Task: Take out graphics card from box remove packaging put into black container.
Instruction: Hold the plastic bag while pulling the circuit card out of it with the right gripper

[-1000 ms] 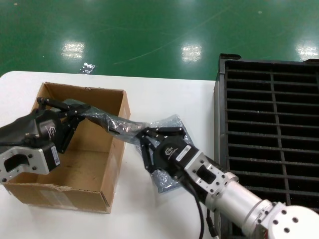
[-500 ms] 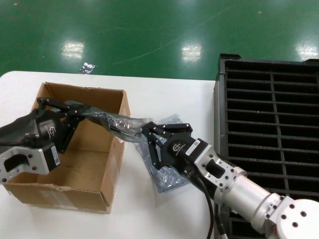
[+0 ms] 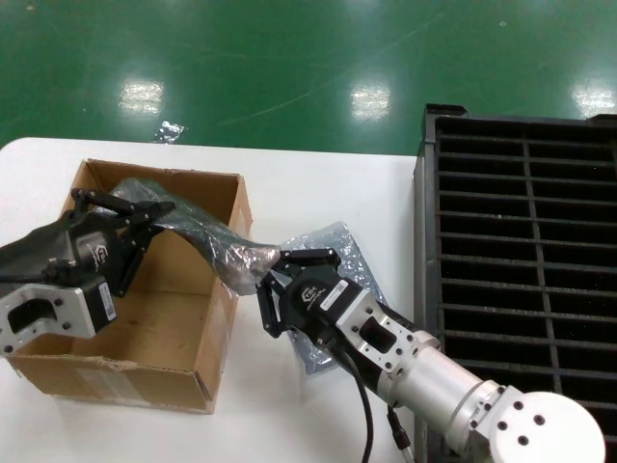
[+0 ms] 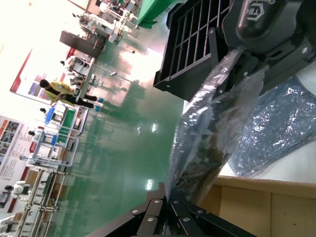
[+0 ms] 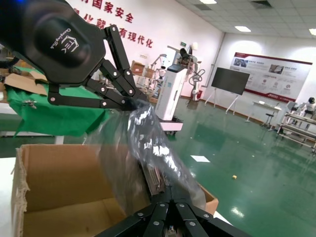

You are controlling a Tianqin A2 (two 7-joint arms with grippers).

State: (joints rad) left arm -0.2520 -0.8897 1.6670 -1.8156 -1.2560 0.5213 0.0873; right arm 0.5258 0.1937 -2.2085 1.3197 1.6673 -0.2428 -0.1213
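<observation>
A white table (image 3: 318, 183) stands on a glossy green workshop floor, with the cardboard box (image 3: 207, 333) at the robot's left and the black container (image 3: 525, 251) at its right, well apart.

The left gripper (image 3: 159, 210) hangs over the box, its fingers pinched together on one end of the bagged graphics card (image 3: 207, 236). In the left wrist view the fingers (image 4: 165, 207) meet on the plastic. The right gripper (image 3: 273, 280) is just outside the box's right wall, clamped on the other end of the same bag; its fingertips (image 5: 170, 197) close on the crinkled film in the right wrist view. The bag spans between the two grippers, lifted above the box rim, and a dark board shows through it. A second empty bag (image 3: 333, 253) lies flat on the table under the right arm.

The risk, as I judge it, lies in the grips: both hold thin slippery film, and I cannot tell whether either bites the card itself. Pulling apart could tear the bag or let the card slide out and drop onto the box rim or table. The loose bag below could also snag the right arm.
</observation>
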